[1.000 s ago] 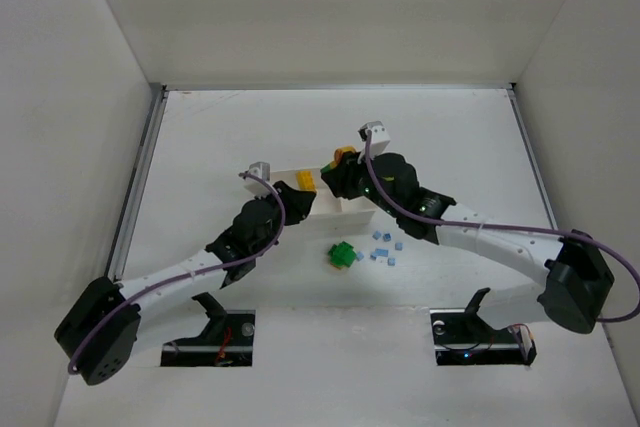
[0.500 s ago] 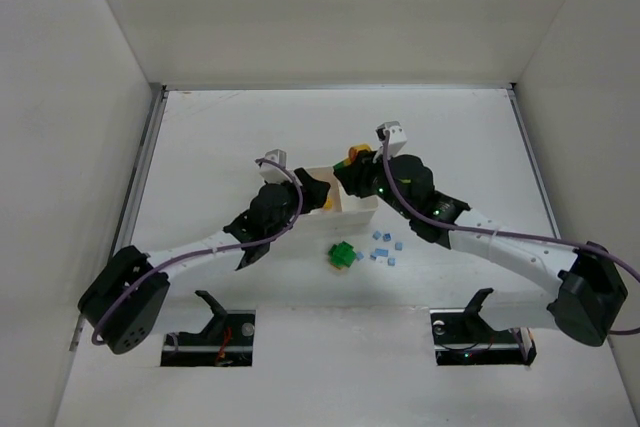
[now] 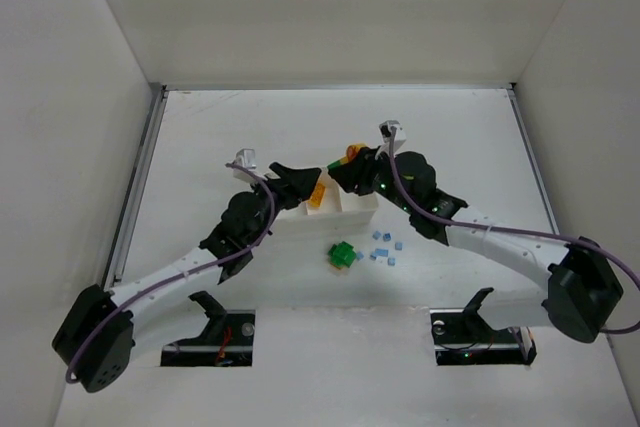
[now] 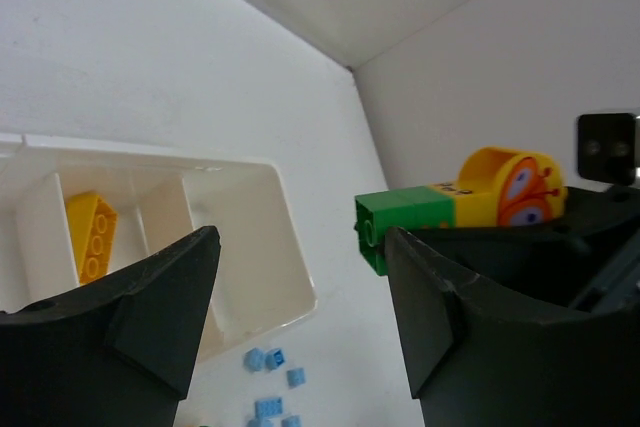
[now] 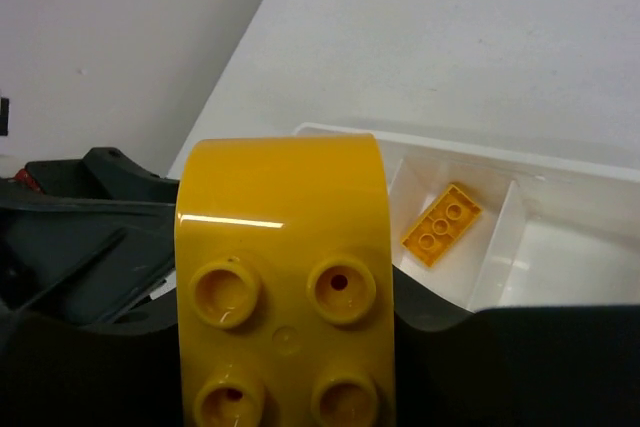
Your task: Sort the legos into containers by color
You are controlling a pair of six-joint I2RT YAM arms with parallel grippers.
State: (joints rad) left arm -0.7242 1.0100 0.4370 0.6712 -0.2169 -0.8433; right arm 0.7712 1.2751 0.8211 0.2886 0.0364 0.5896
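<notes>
Seen from above, the left fingers [image 4: 150, 297] hang over the left end of the white tray [image 3: 360, 209]. Their own wrist view shows them spread wide with nothing between, above a yellow brick [image 4: 90, 237] lying flat in one compartment and tiny blue legos [image 4: 268, 359] on the counter [image 4: 120, 57] by the tray's end. To the right, the right fingers [image 5: 520, 367] are clamped on a yellow arched brick [image 5: 285, 277] above the tray; the left wrist view shows a green brick [image 4: 405, 222] joined to it, hidden from the right wrist view, and only the overhead shows the green legos [image 3: 343, 255] loose on the counter.
</notes>
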